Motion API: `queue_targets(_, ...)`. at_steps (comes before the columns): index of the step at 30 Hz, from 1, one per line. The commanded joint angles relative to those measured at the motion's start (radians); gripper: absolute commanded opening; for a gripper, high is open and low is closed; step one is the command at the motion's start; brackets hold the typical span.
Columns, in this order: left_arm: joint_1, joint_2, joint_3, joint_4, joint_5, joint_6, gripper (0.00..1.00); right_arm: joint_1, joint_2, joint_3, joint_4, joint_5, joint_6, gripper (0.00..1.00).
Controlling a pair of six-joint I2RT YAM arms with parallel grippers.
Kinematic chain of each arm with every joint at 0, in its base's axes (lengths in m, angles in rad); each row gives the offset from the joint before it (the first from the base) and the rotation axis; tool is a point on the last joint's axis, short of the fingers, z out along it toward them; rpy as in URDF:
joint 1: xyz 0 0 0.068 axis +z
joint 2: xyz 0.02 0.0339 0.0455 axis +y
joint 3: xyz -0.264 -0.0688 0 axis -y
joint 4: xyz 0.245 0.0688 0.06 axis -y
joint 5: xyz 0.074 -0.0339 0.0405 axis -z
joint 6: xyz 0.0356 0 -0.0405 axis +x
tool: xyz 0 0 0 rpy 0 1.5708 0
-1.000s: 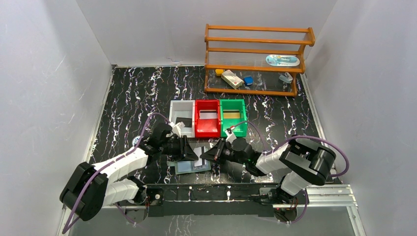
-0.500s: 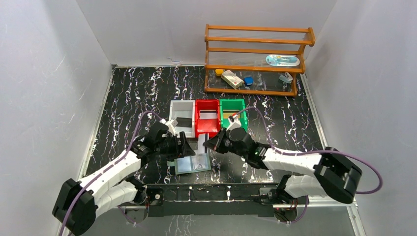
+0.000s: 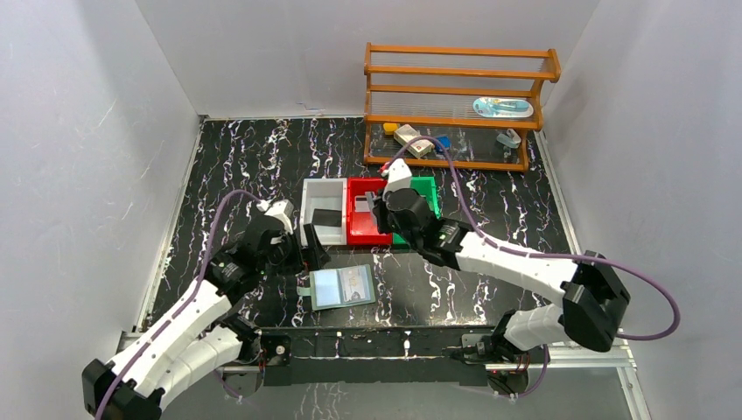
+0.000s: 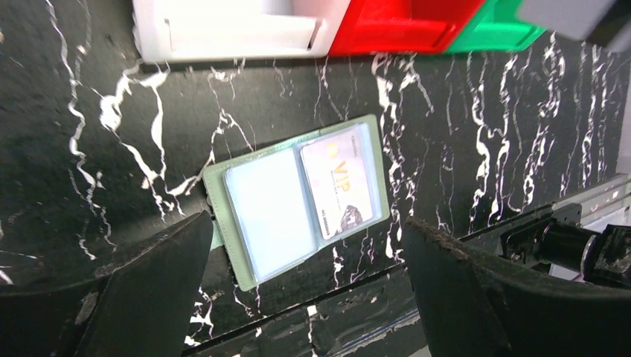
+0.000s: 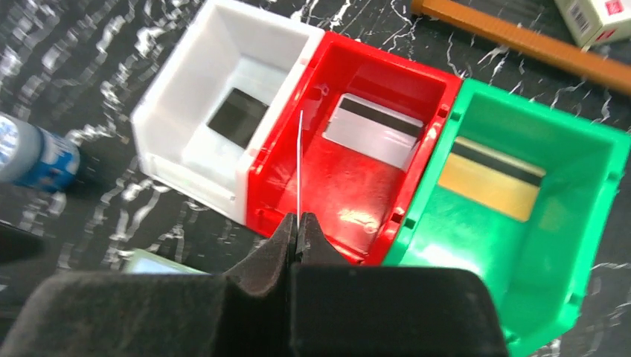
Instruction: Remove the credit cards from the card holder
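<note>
**Left to right.**

- **Left gripper** point(image 4: 306, 222) — jaws spread wide and gripping nothing. It is poised over the black marbled table point(image 3: 245, 166), at the left end of the card holder.
- **Blue-and-white tin** point(image 5: 33, 152) — on the table, left of the bins.
- **Card holder** point(image 3: 341, 287) — lies open and flat near the table's front edge, clear pockets facing up. A pale printed card point(image 4: 341, 190) marked "VIP" sits in its right-hand pocket.
- **White bin** point(image 5: 195, 175), **red bin** point(image 5: 394, 74), **green bin** point(image 5: 536, 126) — side by side in a row behind the holder. They contain, in that order, a black card point(image 5: 236, 117), a silver-grey card point(image 5: 376, 130) and a gold card point(image 5: 487, 182).
- **Right gripper** point(image 5: 298, 227) — fingers pinched together on a thin card point(image 5: 299, 160), seen edge-on and held upright above the red bin.
- **Wooden shelf** point(image 3: 459, 71) — at the back right.
</note>
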Motion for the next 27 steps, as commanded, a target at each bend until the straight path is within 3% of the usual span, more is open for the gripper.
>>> queue_targets(1, -0.001, -0.058, 0.087, -0.086, -0.099, 0.064, 0.98, -0.007, 0.071, 0.067, 0.027, -0.006, -0.337, 0.0)
queue_targets(11, -0.001, -0.093, 0.111, -0.111, -0.144, 0.139, 0.98, -0.02, 0.237, 0.096, 0.192, -0.134, -0.783, 0.0)
queue_targets(27, 0.0, -0.095, 0.084, -0.079, -0.193, 0.119, 0.98, -0.117, 0.454, 0.21, 0.123, -0.227, -1.255, 0.0)
